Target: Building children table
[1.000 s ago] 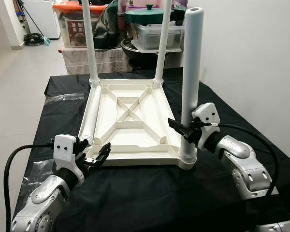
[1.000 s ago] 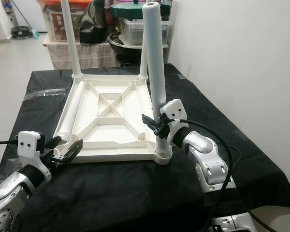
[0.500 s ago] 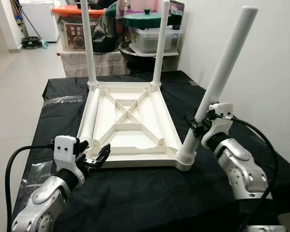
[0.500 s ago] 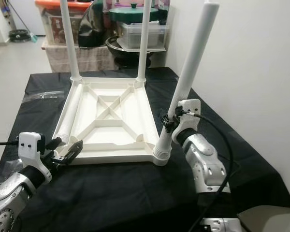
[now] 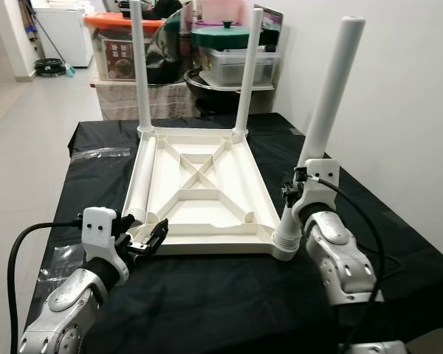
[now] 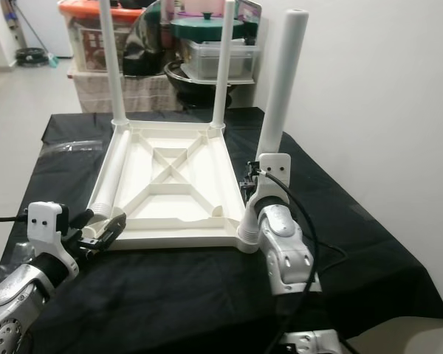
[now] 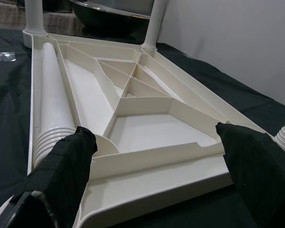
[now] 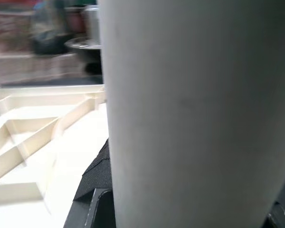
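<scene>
The white children's tabletop (image 5: 199,184) lies upside down on the black-covered table. Two white legs (image 5: 142,66) (image 5: 248,70) stand in its far corners. A third leg (image 5: 326,103) stands in the near right corner socket, leaning slightly right, with my right gripper (image 5: 293,193) shut on its lower part; that leg (image 8: 190,109) looms close in the right wrist view. A fourth leg (image 7: 50,104) lies inside the tabletop along its left rim. My left gripper (image 7: 152,166) is open at the near left corner, its fingers (image 7: 61,175) spread wide before the near rim.
Black cloth (image 5: 207,310) covers the work table, with a clear plastic sheet (image 5: 96,151) at its far left. Behind it stand storage boxes, an orange-lidded bin (image 5: 114,37) and a green-lidded pot (image 5: 225,33). A white wall runs along the right.
The held leg was upright, then swung far to the right, and now stands nearer upright again. My right arm has come in closer beside it. The left arm has stayed put.
</scene>
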### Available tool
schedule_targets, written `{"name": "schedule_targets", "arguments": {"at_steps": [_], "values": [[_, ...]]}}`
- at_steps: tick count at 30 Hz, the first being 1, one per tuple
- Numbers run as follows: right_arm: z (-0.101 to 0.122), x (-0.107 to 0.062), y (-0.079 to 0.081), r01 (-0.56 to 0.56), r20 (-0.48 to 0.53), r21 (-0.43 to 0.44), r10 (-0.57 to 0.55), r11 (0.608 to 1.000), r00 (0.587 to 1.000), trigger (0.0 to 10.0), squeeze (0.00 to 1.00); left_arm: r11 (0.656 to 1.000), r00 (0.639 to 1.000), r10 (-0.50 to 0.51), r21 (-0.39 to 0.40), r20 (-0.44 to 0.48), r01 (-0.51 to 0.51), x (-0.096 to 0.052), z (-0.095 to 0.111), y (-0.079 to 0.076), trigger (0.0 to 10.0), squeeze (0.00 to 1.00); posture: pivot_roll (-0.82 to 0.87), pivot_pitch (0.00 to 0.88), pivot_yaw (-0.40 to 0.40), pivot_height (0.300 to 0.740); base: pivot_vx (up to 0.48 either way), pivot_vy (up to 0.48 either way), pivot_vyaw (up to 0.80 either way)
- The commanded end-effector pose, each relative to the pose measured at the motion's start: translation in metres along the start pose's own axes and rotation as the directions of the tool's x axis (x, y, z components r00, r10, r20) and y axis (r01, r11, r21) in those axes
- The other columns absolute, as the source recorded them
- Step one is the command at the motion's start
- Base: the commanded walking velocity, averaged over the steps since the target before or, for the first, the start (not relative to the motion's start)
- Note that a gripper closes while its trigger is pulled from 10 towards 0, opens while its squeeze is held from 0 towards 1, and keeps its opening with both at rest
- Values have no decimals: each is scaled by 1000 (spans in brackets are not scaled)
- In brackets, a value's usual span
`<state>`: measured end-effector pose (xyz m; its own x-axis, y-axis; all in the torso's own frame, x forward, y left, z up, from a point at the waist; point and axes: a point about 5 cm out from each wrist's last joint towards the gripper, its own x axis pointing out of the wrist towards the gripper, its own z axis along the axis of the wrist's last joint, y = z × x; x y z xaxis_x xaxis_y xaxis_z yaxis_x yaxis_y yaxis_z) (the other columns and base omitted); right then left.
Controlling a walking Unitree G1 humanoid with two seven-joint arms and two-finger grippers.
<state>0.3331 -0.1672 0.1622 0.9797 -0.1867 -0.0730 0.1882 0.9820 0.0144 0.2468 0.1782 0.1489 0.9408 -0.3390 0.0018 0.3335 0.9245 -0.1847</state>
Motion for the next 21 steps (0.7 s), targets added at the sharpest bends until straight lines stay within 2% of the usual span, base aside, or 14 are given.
{"name": "schedule_targets", "arguments": {"at_steps": [1,3,4,5,6,7,8,9,11,14,16,18,21], "values": [[-55,-5,-31,219,-243,-22,-218,976,945,0,0,1000,1000,5,8,-6,-5,0,-2,-1,10000,0,95,0,-72,740,0,0,0],[-55,-5,-31,219,-243,-22,-218,976,945,0,0,1000,1000,5,8,-6,-5,0,-2,-1,10000,0,95,0,-72,740,0,0,0],[-58,-7,-34,297,-262,14,-283,955,923,0,0,1000,1000,8,7,-6,-8,0,-2,0,10000,0,97,0,-74,740,0,0,0],[-58,-7,-34,297,-262,14,-283,955,923,0,0,1000,1000,8,7,-6,-8,0,-2,0,10000,0,97,0,-74,740,0,0,0],[-59,-9,-37,374,-259,23,-356,927,898,0,0,1000,1000,12,7,-5,-12,0,-2,0,10000,0,95,0,-74,740,0,0,0],[-59,-9,-37,374,-259,23,-356,927,898,0,0,1000,1000,12,7,-5,-12,0,-2,0,10000,0,95,0,-74,740,0,0,0],[-59,-11,-39,421,-251,21,-403,907,880,0,0,1000,1000,15,7,-5,-15,-1,-2,1,10000,0,93,0,-74,740,0,0,0],[-59,-11,-39,421,-251,21,-403,907,880,0,0,1000,1000,15,7,-5,-15,-1,-2,1,10000,0,93,0,-74,740,0,0,0],[-56,-13,-42,476,-218,22,-460,879,861,0,0,1000,1000,18,7,-3,-18,-1,-2,0,10000,0,96,0,-75,740,0,0,0],[-52,-13,-40,478,-194,18,-465,878,863,0,0,1000,1000,20,8,-2,-20,-1,-2,0,10000,0,98,0,-76,740,0,0,0],[-43,-11,-33,456,-124,1,-453,890,883,0,0,1000,1000,23,12,-2,-23,-1,-2,1,10000,0,97,0,-76,740,0,0,0],[-40,-11,-30,445,-106,-4,-443,896,890,0,0,1000,1000,23,12,-2,-23,-1,-2,2,10000,0,97,0,-76,740,0,0,0],[-45,-8,-17,340,-131,-10,-338,940,932,0,0,1000,1000,24,12,-6,-24,-1,-4,2,10000,0,95,0,-75,740,0,0,0]]}}
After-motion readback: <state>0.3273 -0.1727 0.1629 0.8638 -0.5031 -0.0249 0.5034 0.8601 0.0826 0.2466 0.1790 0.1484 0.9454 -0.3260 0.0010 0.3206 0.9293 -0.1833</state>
